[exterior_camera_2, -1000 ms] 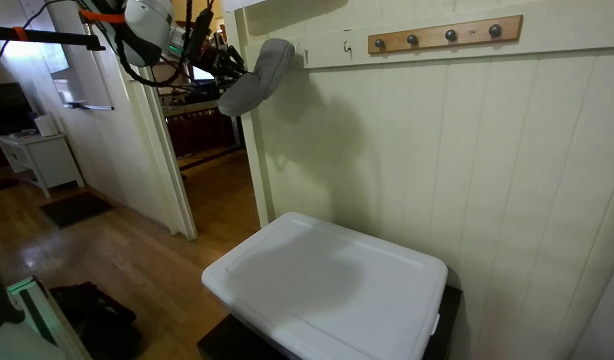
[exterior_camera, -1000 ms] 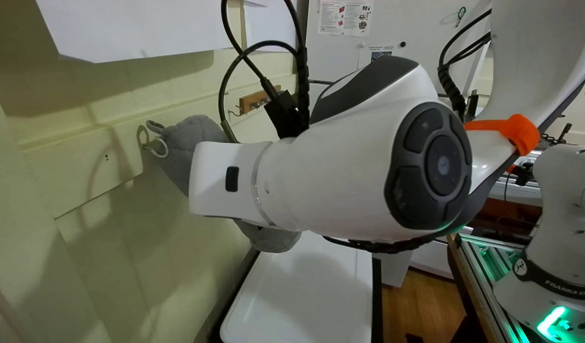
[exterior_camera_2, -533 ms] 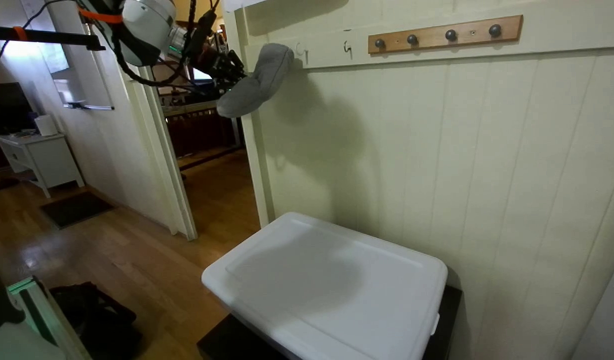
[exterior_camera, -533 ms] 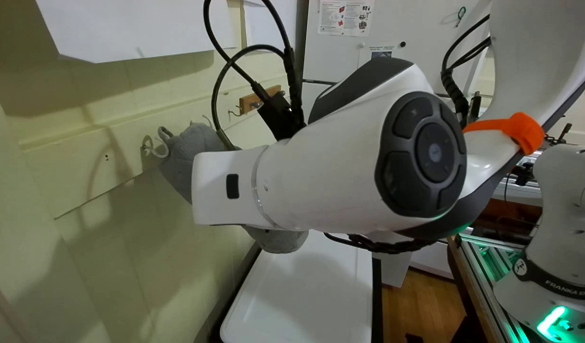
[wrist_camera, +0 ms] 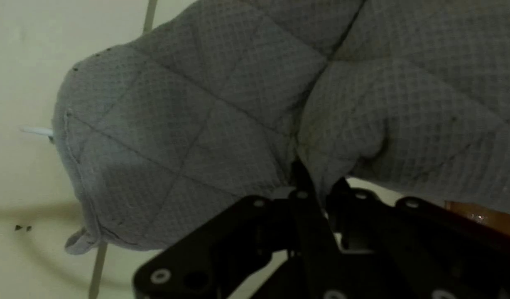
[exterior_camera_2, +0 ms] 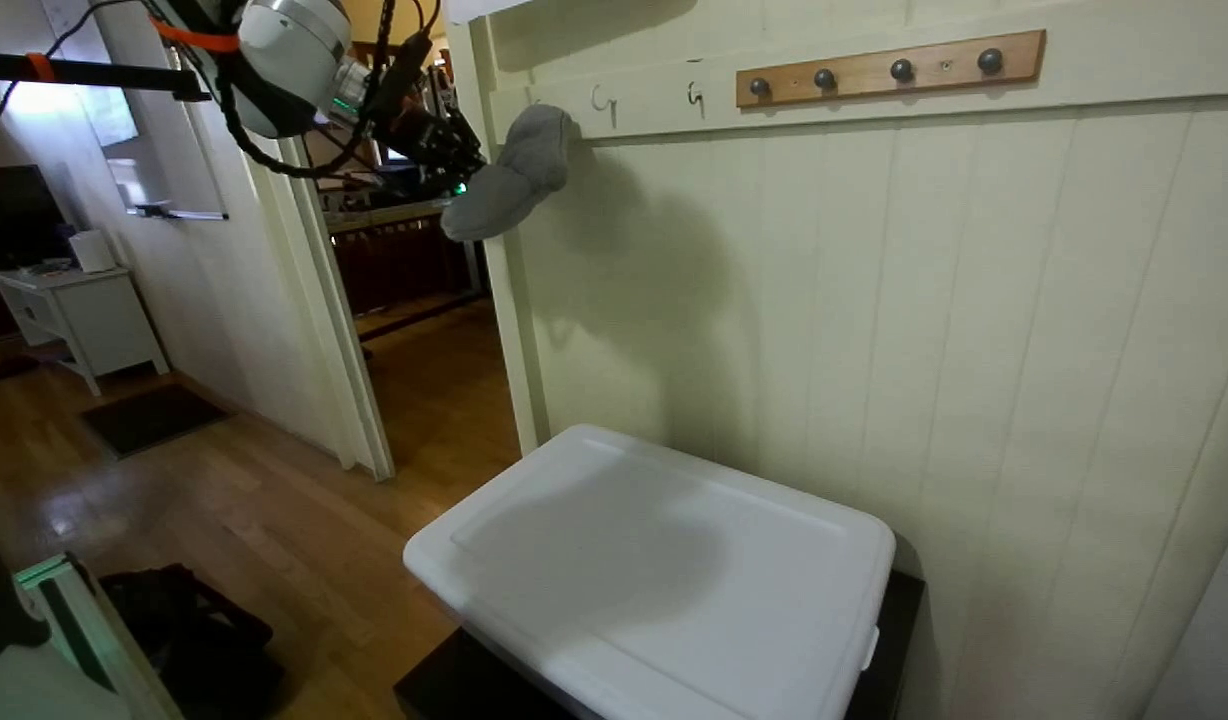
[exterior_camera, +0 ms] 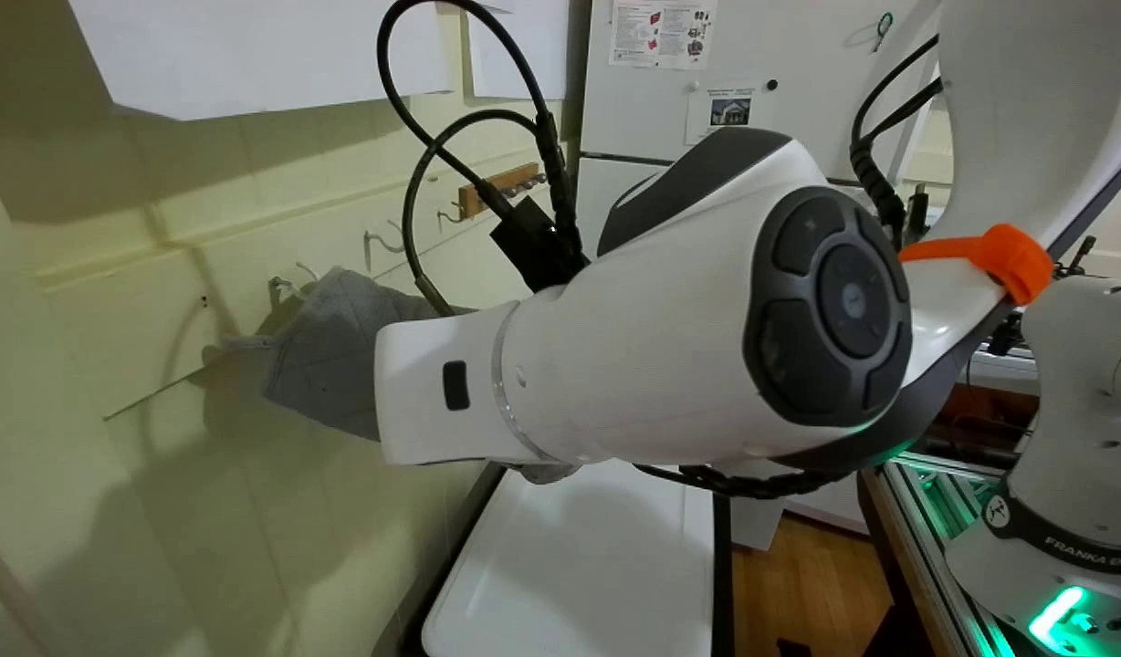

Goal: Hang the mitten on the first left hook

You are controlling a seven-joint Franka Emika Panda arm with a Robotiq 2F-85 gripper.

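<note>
We held the mitten [wrist_camera: 163,137] just beside the 1st left hook [wrist_camera: 37,131], pinched by a fold [wrist_camera: 326,164] in the gripper [wrist_camera: 321,187], presumably so its unhung loop [wrist_camera: 80,243] was free to catch.

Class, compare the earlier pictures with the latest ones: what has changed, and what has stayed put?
The gray oven mitt has moved lower; its hanging loop, earlier above the leftmost hook in an exterior view, is now below it. The end effector has come down slightly too, still gripping the mitt; nothing was let go. The wooden peg rack and white bin lid stayed put.
</note>
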